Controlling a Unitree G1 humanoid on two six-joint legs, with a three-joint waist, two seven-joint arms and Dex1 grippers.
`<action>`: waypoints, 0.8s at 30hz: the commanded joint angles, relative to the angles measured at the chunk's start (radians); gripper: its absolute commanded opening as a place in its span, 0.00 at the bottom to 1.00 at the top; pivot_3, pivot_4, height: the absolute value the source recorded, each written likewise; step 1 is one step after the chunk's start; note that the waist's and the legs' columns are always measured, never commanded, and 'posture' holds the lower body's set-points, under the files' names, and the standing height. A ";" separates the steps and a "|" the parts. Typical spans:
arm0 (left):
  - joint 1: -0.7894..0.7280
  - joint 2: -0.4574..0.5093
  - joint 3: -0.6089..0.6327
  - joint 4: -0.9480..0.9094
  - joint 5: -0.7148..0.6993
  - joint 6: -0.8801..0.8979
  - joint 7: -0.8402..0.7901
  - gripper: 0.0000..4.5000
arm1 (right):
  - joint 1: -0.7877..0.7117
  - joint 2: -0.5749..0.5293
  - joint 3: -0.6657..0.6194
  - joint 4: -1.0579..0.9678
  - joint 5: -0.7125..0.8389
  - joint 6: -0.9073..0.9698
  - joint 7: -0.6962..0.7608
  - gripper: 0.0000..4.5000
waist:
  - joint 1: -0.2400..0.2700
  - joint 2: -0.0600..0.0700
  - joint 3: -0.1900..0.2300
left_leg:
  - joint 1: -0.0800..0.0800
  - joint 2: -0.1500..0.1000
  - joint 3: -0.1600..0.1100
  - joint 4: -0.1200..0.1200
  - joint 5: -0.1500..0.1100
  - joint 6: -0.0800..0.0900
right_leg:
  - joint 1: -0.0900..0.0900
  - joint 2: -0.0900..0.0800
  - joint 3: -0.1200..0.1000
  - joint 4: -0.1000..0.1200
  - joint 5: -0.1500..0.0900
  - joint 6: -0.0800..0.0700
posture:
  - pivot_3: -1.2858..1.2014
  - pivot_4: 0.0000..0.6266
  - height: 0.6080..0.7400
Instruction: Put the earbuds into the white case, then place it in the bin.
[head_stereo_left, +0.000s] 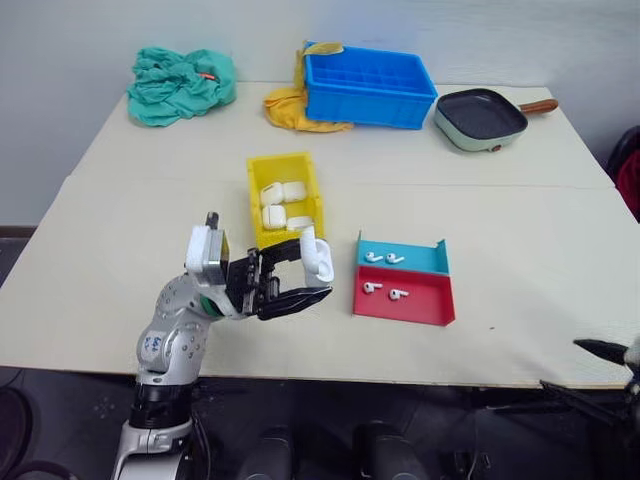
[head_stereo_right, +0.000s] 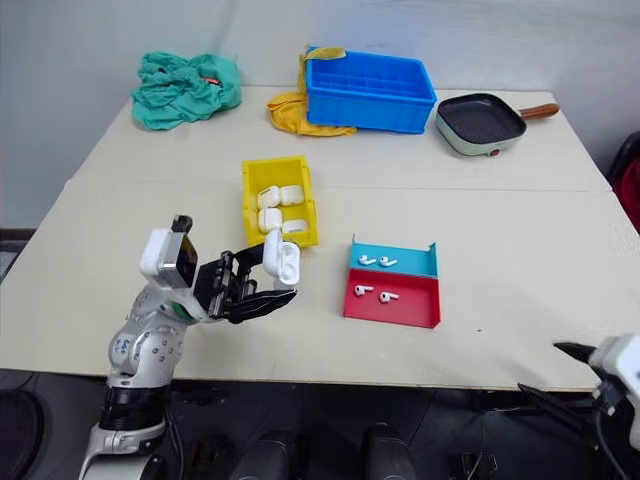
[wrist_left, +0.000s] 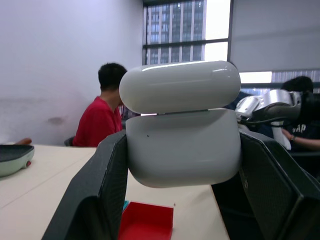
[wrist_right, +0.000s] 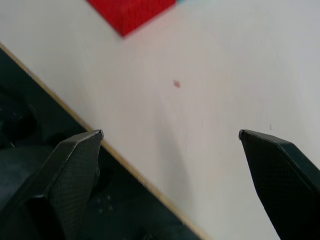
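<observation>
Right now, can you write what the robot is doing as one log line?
left hand: shut on white case, lid ajar | right hand: open, empty | earbuds: in trays | bin: holds other cases

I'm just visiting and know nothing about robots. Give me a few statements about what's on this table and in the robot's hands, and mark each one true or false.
1. The left gripper holds a white case. True.
2. The right gripper is clamped on an earbud. False: its fingers stand wide apart over bare table, holding nothing.
3. Four earbuds lie in the red and blue trays. True: two in the blue one, two in the red.
4. The yellow bin has nothing in it. False: several white cases lie inside.
5. The frying pan sits inside the blue crate. False: it rests on the table beside the crate.
</observation>
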 joint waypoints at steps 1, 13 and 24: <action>0.013 -0.012 0.002 0.001 -0.007 -0.078 -0.018 0.63 | -0.110 -0.134 0.038 -0.105 0.108 0.136 0.012 1.00 | 0.006 0.000 0.000 | 0.000 0.000 0.000 0.000 0.001 0.000 | 0.000 0.000 0.000 0.000 0.000 0.000 | 0.52 0.24 1.00; 0.087 0.042 0.006 0.044 0.004 -0.172 -0.066 0.63 | -0.815 -0.286 0.706 -0.205 0.171 0.514 -0.244 0.86 | 0.030 -0.001 0.001 | -0.008 -0.001 -0.008 0.002 0.000 0.000 | -0.005 -0.002 -0.006 -0.002 0.000 0.000 | 0.52 0.24 1.00; 0.124 0.050 0.004 0.037 0.019 -0.209 -0.019 0.63 | -1.041 -0.207 1.027 -0.124 -0.102 0.501 -0.243 0.40 | 0.026 -0.001 0.001 | -0.009 -0.002 -0.008 0.001 0.001 0.000 | -0.007 -0.002 -0.007 -0.001 0.000 0.000 | 0.52 0.24 1.00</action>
